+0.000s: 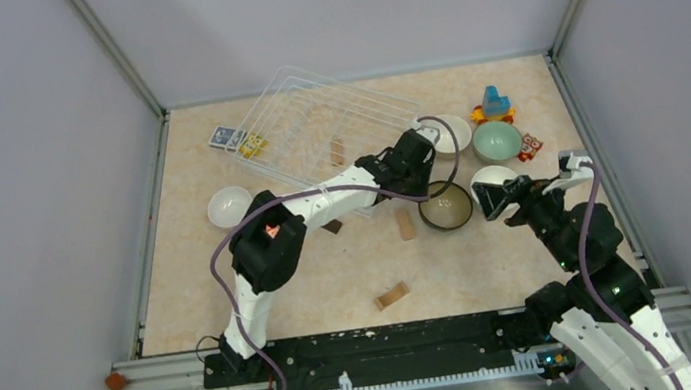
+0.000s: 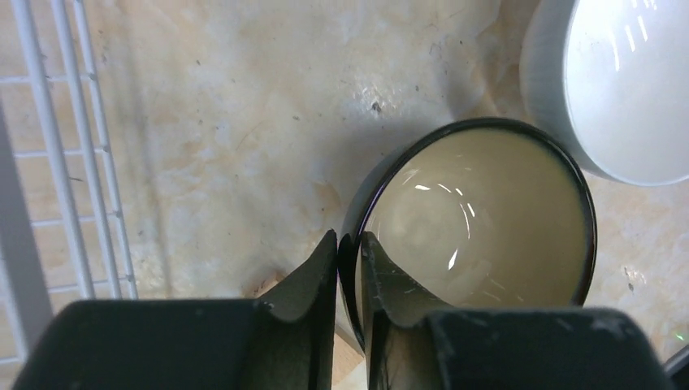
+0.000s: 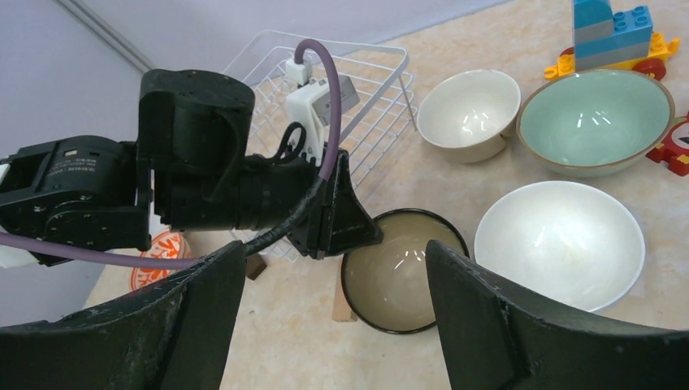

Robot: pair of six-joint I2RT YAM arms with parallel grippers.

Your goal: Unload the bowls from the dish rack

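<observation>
Here, left tool (image 2: 348, 240): jaws narrow, straddling the rim of the dark brown bowl (image 2: 479, 219); whether pinching it or just clear, cannot tell. That bowl stands on the counter (image 1: 332, 277), just off the near right corner of the dish rack (image 1: 331, 116). Right tool (image 3: 335, 250): spread wide, empty, to the right of the rack. White bowl (image 3: 561, 240), beige bowl (image 3: 467, 110), mint green bowl (image 3: 593, 118): on the counter, right of the rack.

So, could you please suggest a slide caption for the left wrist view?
Left hand straddling the rim of the dark bowl, outside the dish rack and next to a white bowl.
</observation>
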